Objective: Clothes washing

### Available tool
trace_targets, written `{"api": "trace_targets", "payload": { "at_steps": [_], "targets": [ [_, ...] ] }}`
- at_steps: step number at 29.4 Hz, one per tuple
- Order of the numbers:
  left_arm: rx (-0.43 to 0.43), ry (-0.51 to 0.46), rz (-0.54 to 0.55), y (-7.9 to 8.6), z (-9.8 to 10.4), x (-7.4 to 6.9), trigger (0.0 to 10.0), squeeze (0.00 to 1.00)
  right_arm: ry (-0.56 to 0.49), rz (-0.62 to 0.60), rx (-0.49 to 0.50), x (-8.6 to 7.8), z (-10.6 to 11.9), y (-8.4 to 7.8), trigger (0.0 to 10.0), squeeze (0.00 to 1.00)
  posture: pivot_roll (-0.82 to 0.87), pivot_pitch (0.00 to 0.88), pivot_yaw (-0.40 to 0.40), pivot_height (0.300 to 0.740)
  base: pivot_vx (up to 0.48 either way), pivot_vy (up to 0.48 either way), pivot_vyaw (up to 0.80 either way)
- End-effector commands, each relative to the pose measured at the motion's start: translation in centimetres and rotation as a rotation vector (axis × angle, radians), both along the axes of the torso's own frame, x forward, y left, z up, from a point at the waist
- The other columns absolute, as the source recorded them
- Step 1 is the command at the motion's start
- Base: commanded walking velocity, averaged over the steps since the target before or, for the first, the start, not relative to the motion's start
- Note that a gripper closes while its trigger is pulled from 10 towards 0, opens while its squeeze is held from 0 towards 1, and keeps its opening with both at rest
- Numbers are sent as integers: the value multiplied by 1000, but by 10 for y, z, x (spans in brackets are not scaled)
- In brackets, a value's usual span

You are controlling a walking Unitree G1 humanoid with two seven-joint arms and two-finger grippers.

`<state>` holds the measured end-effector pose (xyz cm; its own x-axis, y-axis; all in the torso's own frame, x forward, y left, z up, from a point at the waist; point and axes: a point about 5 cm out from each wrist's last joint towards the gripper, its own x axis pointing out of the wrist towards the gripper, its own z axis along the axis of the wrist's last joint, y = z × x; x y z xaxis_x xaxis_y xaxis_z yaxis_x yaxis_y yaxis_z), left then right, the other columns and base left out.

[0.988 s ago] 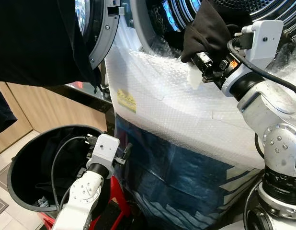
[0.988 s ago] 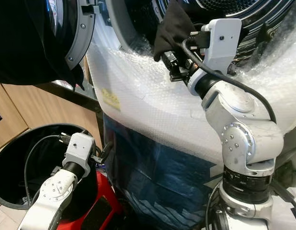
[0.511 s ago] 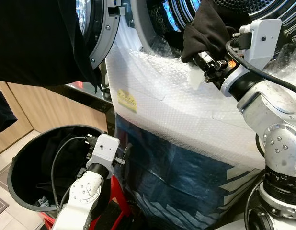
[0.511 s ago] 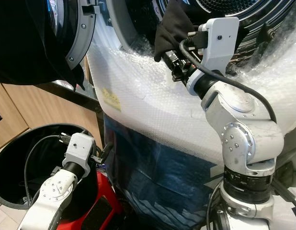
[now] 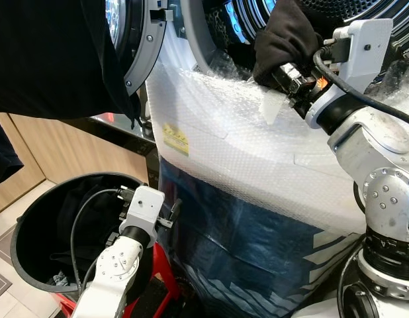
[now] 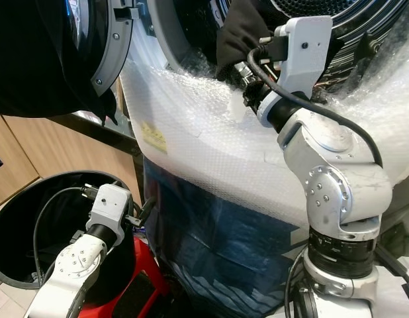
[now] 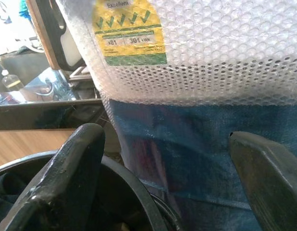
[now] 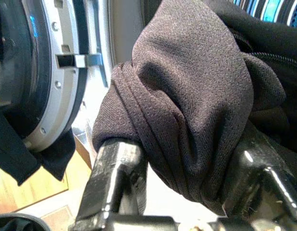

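Note:
A black garment (image 5: 284, 36) hangs bunched at the lower lip of the washing machine's drum opening (image 5: 234, 23). My right gripper (image 5: 292, 69) is raised to that lip and shut on the garment. In the right wrist view the cloth (image 8: 187, 91) bulges between the two black fingers (image 8: 115, 163). Down low, my left gripper (image 5: 173, 212) stands open and empty between the black laundry basket (image 5: 22, 225) and the machine's front; the left wrist view shows its fingers (image 7: 76, 159) spread wide. Dark clothes lie inside the basket.
Bubble wrap (image 5: 257, 152) and blue film (image 5: 257, 258) cover the machine's front. The round door (image 5: 135, 46) is swung open to the left, with a large black cloth (image 5: 52, 59) hanging over it. A red frame (image 5: 161, 268) sits under the basket. Wooden cabinets (image 5: 65, 156) stand behind.
My right gripper has lifted slightly and pushed toward the drum, carrying the black garment with it. The left arm has stayed put.

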<state>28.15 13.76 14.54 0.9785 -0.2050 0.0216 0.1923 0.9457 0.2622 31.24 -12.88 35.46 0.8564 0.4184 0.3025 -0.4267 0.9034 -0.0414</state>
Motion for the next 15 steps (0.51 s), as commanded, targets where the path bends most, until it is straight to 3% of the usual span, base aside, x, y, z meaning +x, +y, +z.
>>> {"api": "trace_targets", "payload": {
  "at_steps": [1,11,15],
  "targets": [
    [7,-10,2,0,4,1,10000,0,-42,12,3,-2,9,1,0,0,28,96,-52,740,0,0,0],
    [2,-15,9,0,6,3,10000,0,-46,43,9,8,12,6,0,0,29,96,-55,740,0,0,0],
    [-3,-9,12,1,5,3,10000,0,-50,115,30,17,19,15,0,0,26,92,-55,740,0,0,0]
  ]
}}
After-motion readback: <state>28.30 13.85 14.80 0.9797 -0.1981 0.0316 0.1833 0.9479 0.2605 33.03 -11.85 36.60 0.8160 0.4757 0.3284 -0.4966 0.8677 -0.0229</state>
